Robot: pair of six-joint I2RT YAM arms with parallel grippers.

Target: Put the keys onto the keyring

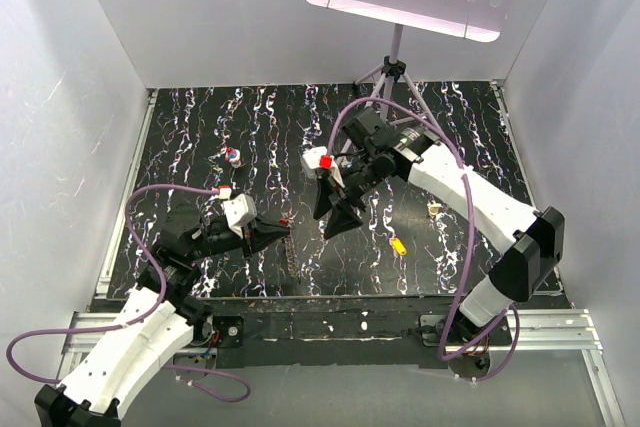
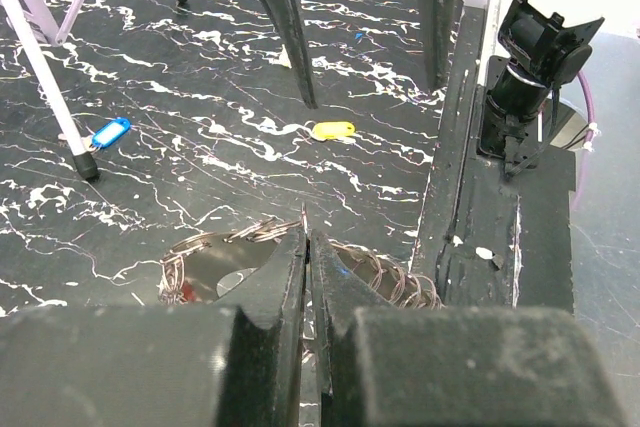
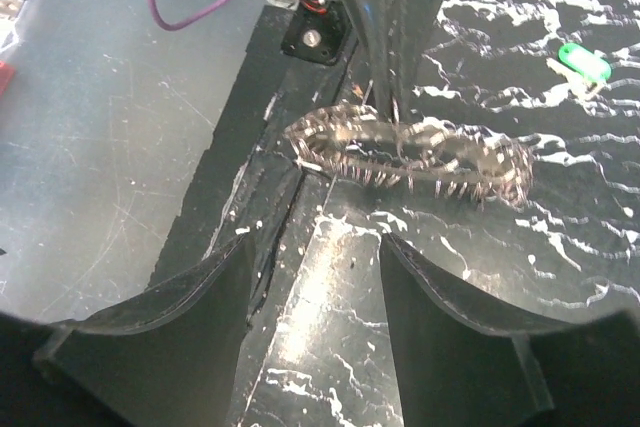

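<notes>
Left gripper (image 2: 307, 243) clenched on the toothed keyring's (image 3: 462, 165) rim; right gripper (image 3: 315, 252) released, jaws spread near it.

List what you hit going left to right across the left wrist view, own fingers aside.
blue key → yellow key → right arm's base. The keyring, pinched in the left gripper, is left out: it spans too wide to place.
</notes>
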